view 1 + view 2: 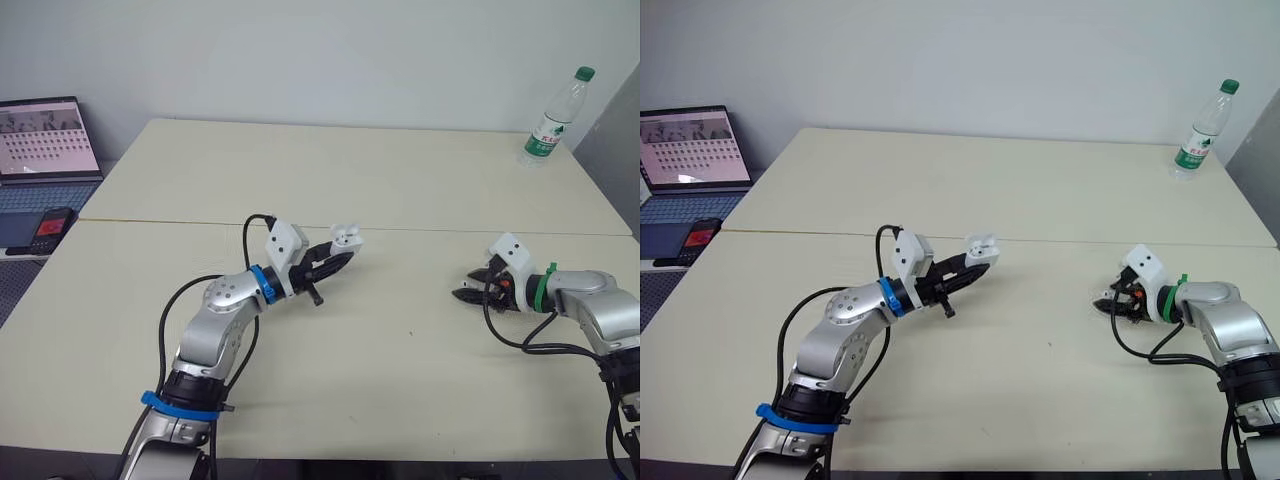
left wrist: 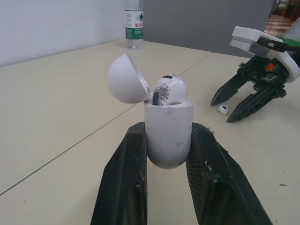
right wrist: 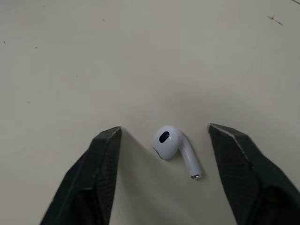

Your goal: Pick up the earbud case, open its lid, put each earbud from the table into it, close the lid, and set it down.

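My left gripper is shut on the white earbud case, held above the table near its middle, also seen as the case. The lid stands open and one white earbud sits in the case. A second white earbud lies flat on the table between the open fingers of my right gripper, touching neither finger. That right gripper is low over the table at the right, and the left wrist view shows the same earbud beside its fingertips.
A clear water bottle with a green cap stands at the table's far right corner. An open laptop and a phone sit on a stand off the table's left side. A seam crosses the cream tabletop.
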